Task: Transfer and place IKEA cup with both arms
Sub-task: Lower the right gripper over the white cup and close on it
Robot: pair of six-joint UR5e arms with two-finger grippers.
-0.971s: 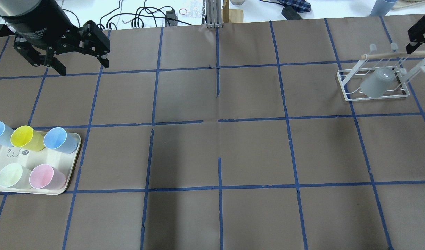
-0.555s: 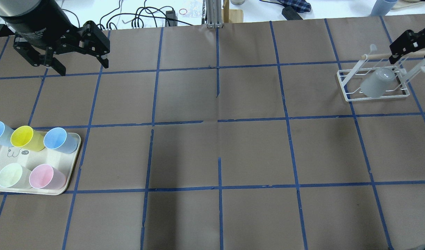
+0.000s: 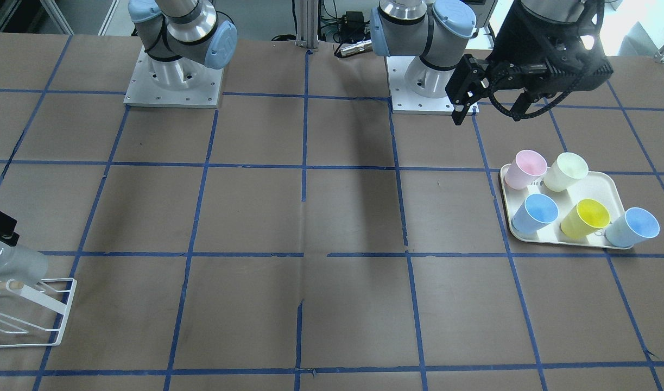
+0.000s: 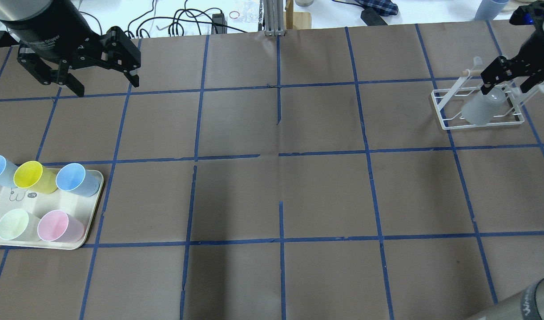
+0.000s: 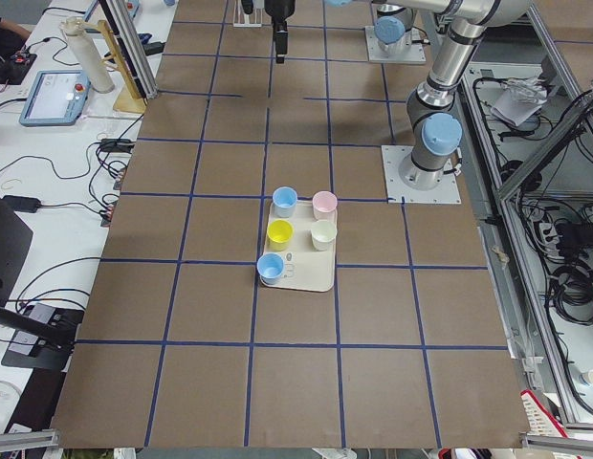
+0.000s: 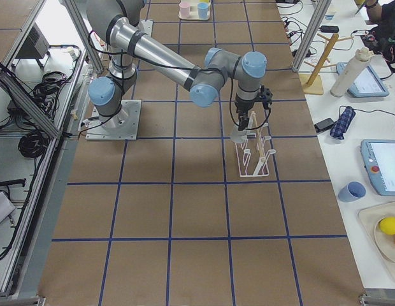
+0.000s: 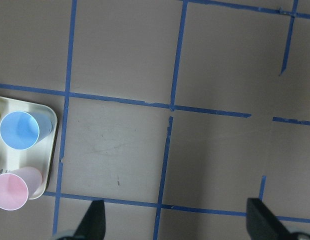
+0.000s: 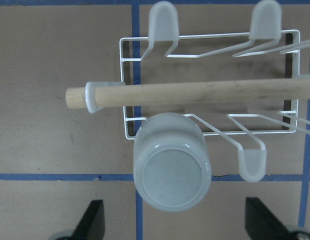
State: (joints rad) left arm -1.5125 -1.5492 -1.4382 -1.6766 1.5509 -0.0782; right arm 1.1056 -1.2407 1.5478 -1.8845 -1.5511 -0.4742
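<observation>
The pale grey IKEA cup [image 4: 478,110] sits upside down on a peg of the white wire rack [image 4: 441,111] at the table's far right. It also shows in the right wrist view [image 8: 171,175] and at the left edge of the front view [image 3: 11,263]. My right gripper [image 4: 507,84] is open and hangs just above the cup, its fingers on either side of it [image 8: 176,226]. My left gripper [image 4: 107,84] is open and empty, high over the far left of the table, behind the tray; it also shows in the front view [image 3: 486,106].
A cream tray [image 4: 45,202] at the near left holds two light blue cups, a yellow, a pink and a cream-green cup. The rack carries a wooden rod [image 8: 195,92] across its top and other upright pegs. Cables lie beyond the far edge.
My right gripper has moved in from the right edge, leftward and down over the rack and the cup. The left arm and the cups have not moved.
</observation>
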